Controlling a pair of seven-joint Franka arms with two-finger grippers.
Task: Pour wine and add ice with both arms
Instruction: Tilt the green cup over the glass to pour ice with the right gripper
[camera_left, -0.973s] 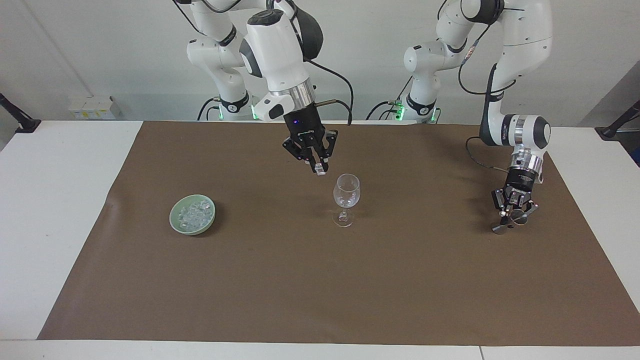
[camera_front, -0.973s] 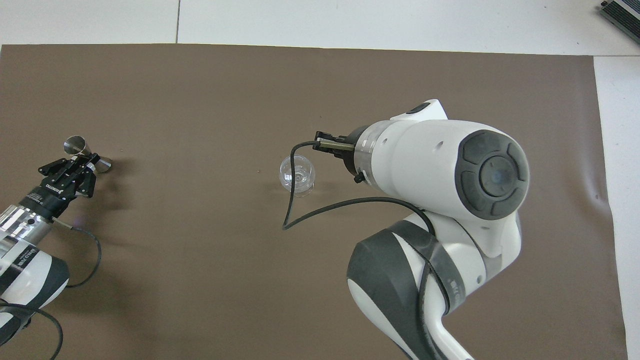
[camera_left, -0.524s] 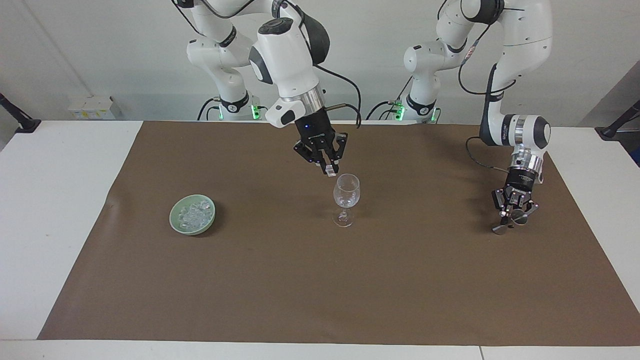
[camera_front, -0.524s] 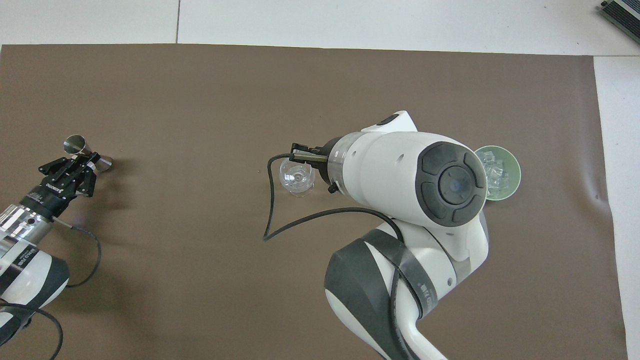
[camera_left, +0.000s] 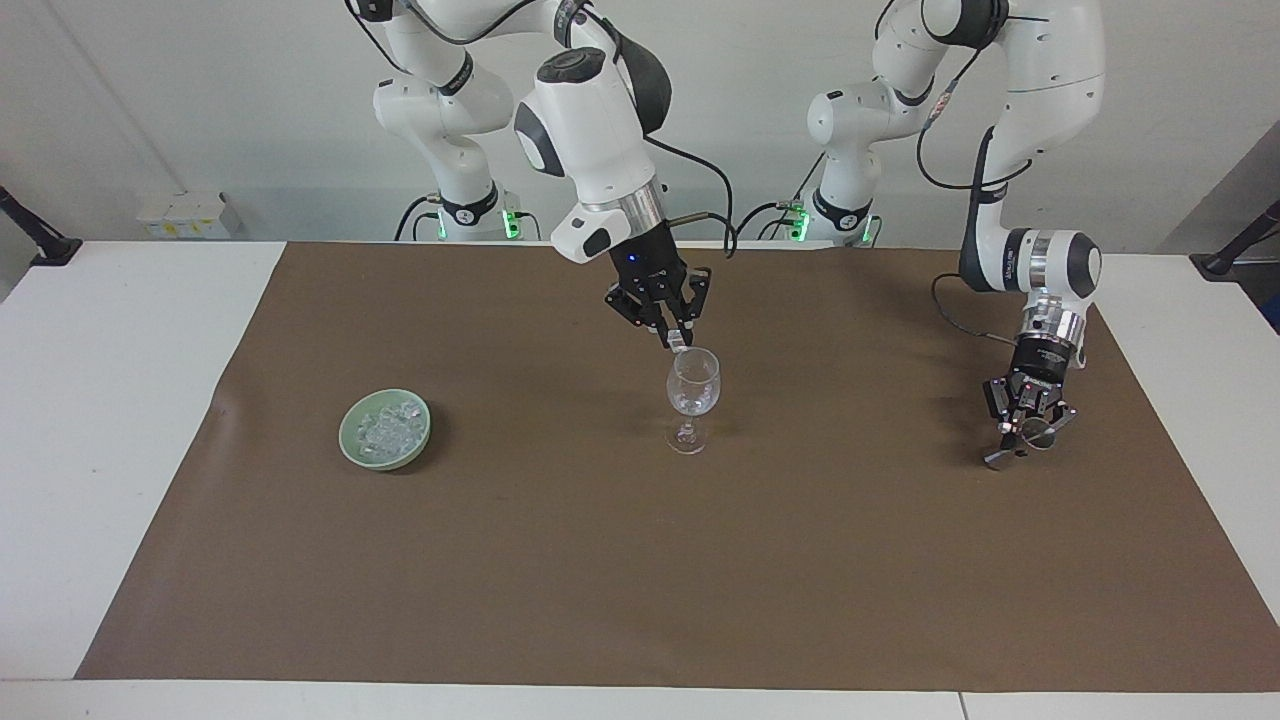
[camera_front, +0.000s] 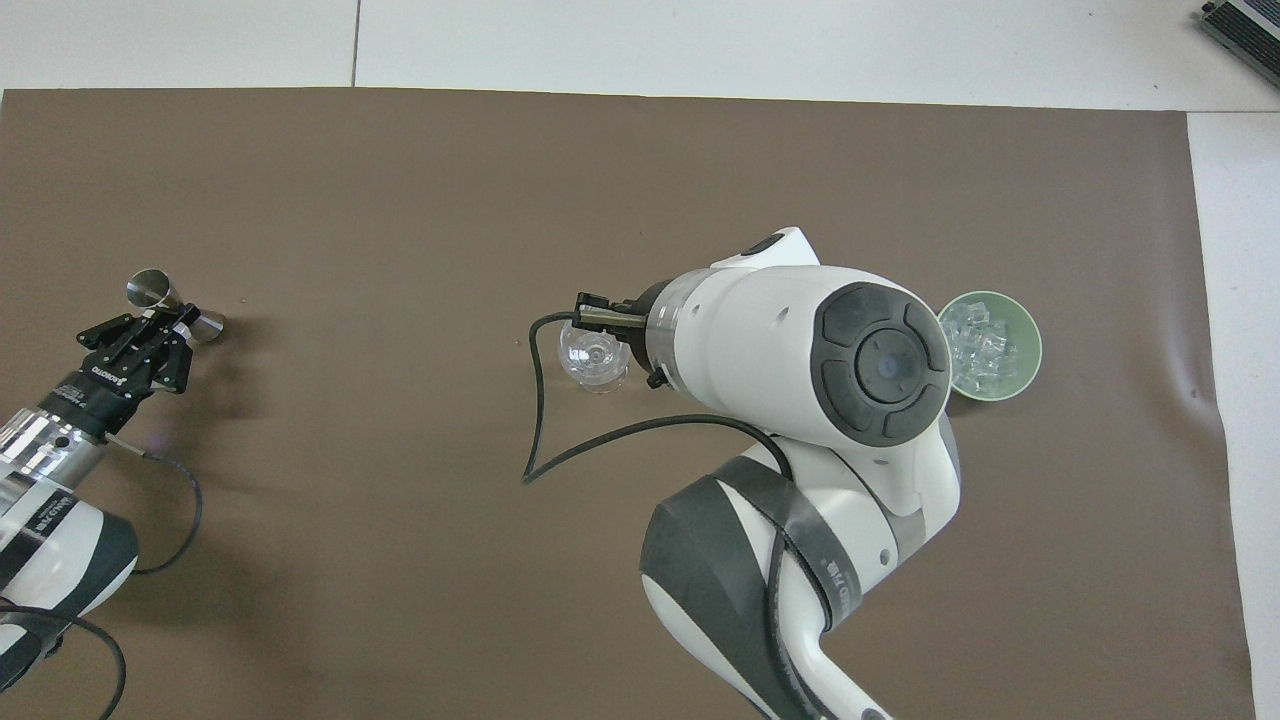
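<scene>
Table w/ brown mat: bowl, glass.

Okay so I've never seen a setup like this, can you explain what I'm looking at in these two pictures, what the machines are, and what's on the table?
These are two white robot arms at a table covered by a brown mat. One picture looks at them from across the table; the other looks down from above their own end.

The right gripper hangs just over the rim of a clear wine glass standing mid-mat, pinching a small ice chunk. In the overhead picture that arm's bulk hides only part of the gripper.

A green bowl of ice sits toward the right arm's end.

The left gripper is low at the mat near the left arm's end, closed around a small metal measuring cup shaped like two cones.
</scene>
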